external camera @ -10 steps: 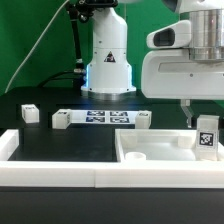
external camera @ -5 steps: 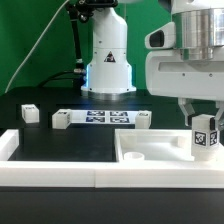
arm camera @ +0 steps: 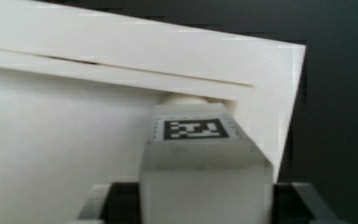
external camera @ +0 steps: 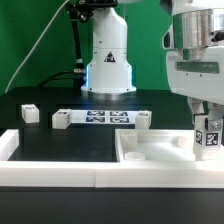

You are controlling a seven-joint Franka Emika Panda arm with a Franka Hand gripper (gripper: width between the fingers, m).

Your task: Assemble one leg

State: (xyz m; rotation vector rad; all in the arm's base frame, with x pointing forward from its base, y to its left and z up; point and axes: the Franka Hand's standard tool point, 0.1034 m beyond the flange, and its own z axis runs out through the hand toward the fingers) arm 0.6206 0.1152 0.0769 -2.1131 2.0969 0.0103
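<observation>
My gripper (external camera: 208, 124) is shut on the leg (external camera: 209, 140), a short white square post with a black-and-white tag, held upright. It hangs over the near right corner of the large white tray-like panel (external camera: 150, 146) at the exterior view's right. In the wrist view the leg (arm camera: 202, 160) runs from between my dark fingers (arm camera: 115, 200) out to the panel (arm camera: 105, 90). Its far end lies at a rounded spot inside the panel's corner. I cannot tell whether it touches.
Three more short white legs stand on the black table: one (external camera: 29, 113) at the exterior view's left, and two (external camera: 61, 119) (external camera: 142, 120) at the ends of the marker board (external camera: 98, 118). A low white wall (external camera: 50, 170) runs along the front. The robot base (external camera: 108, 60) stands behind.
My gripper has turned in place with the leg still in it, staying over the panel's corner. Nothing else has moved.
</observation>
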